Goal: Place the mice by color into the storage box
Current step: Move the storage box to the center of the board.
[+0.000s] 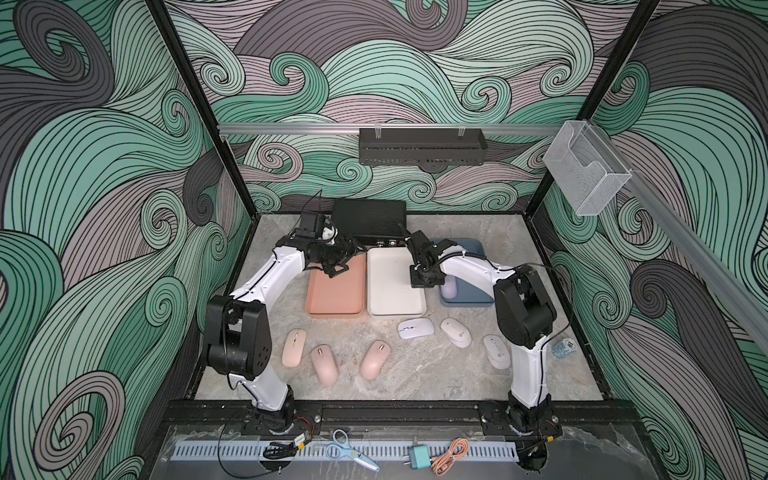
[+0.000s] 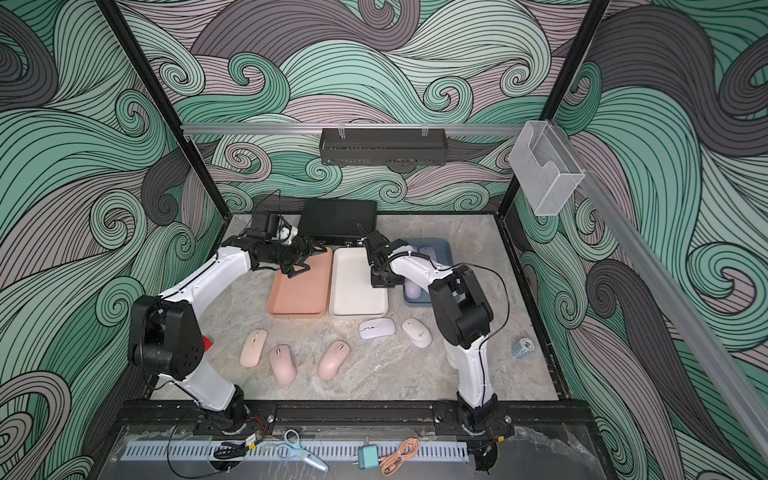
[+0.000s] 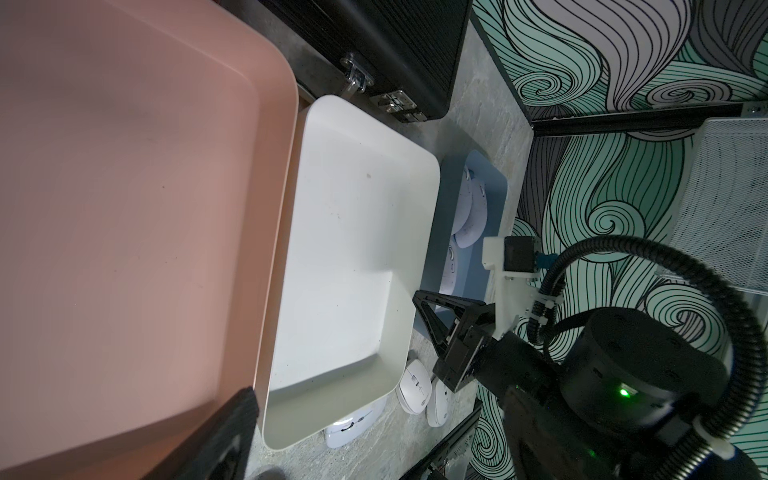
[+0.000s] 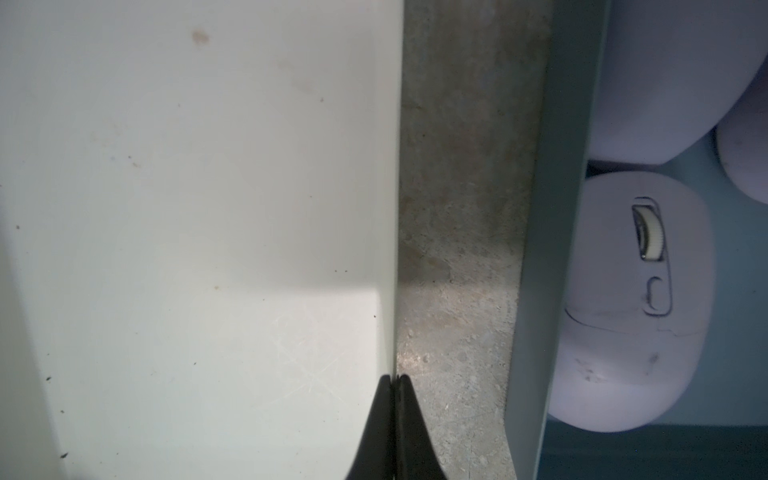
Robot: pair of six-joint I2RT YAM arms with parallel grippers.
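Three trays stand side by side: pink (image 1: 332, 312), white (image 1: 395, 311) and blue (image 1: 469, 302). My right gripper (image 1: 423, 284) (image 4: 394, 378) is shut on the white tray's right rim, next to the blue tray. Lavender mice (image 4: 623, 299) (image 1: 449, 289) lie in the blue tray, partly hidden by my right arm. Over the pink tray's far end my left gripper (image 1: 347, 257) hangs open and holds nothing; one of its fingers (image 3: 224, 436) shows in the left wrist view. On the table in front lie three pink mice (image 1: 324, 365) and three whitish mice (image 1: 416, 328).
A black case (image 1: 370, 220) sits right behind the trays. A small patterned object (image 1: 564, 349) lies at the table's right edge. Scissors (image 1: 349, 451), a plug and a coiled cable (image 1: 449, 455) lie on the front ledge. A black shelf and a white mesh bin (image 1: 582, 170) hang on the walls.
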